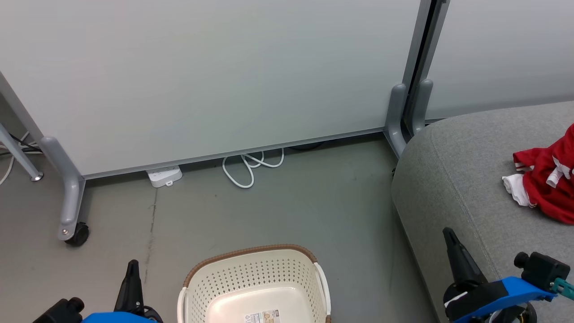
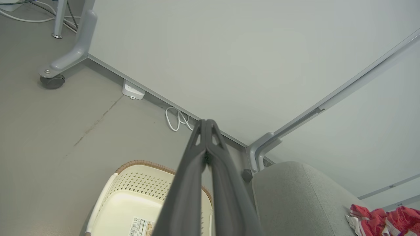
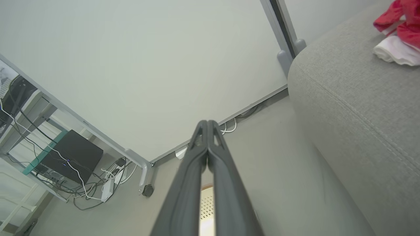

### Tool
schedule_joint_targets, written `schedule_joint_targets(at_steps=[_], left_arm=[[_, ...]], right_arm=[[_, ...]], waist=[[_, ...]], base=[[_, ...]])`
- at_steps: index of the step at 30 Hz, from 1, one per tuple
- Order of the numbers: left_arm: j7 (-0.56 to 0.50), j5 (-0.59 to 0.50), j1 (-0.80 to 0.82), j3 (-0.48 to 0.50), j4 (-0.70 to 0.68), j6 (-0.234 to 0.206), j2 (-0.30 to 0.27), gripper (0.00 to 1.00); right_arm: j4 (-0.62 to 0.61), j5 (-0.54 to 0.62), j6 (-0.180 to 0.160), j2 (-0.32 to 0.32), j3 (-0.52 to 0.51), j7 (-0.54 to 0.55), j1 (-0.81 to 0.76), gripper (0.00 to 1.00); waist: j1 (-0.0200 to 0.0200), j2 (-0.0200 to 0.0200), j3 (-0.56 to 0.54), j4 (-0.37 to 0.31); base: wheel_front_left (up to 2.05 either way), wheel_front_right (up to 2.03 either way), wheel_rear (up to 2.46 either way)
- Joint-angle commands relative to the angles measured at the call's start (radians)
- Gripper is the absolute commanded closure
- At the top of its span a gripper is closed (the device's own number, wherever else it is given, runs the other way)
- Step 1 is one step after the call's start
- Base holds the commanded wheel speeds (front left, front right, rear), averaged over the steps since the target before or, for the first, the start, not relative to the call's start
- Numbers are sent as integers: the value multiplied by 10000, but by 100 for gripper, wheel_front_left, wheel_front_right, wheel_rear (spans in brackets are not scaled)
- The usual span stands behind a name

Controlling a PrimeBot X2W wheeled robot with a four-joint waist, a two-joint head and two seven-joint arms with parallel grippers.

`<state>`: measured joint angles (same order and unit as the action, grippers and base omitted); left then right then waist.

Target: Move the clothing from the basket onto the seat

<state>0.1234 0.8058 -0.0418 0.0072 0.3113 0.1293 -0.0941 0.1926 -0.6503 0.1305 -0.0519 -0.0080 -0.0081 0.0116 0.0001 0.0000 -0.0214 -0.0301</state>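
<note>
You have the red clothing lying on the seat, ahead and right of your right fingers, the nearer pair; what shows of the basket floor is bare; right fingers and left fingers alike are pressed shut, holding nothing

One basket, one grey seat, two black castors. The red clothing forms one heap, perhaps two garments; its folds hide any split.

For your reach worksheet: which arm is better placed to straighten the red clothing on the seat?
Probably right: right gripper is by the seat near the clothing; left gripper is to the left of the basket.
</note>
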Motion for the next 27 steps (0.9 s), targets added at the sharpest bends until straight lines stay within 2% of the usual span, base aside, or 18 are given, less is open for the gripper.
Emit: schedule_joint_targets(at_steps=[1,27], left_arm=[[-85,322,336,95,-178,6,-34,100],[-907,3079,800,449,-369,11,138,100]], right_arm=[[-90,-390,2,-66,-56,50,274,100],[120,-3726,3,-84,-371,430,560,100]], waist=[[0,0,3,5],[-1,0,68,84]], base=[[0,0,0],[0,0,0]])
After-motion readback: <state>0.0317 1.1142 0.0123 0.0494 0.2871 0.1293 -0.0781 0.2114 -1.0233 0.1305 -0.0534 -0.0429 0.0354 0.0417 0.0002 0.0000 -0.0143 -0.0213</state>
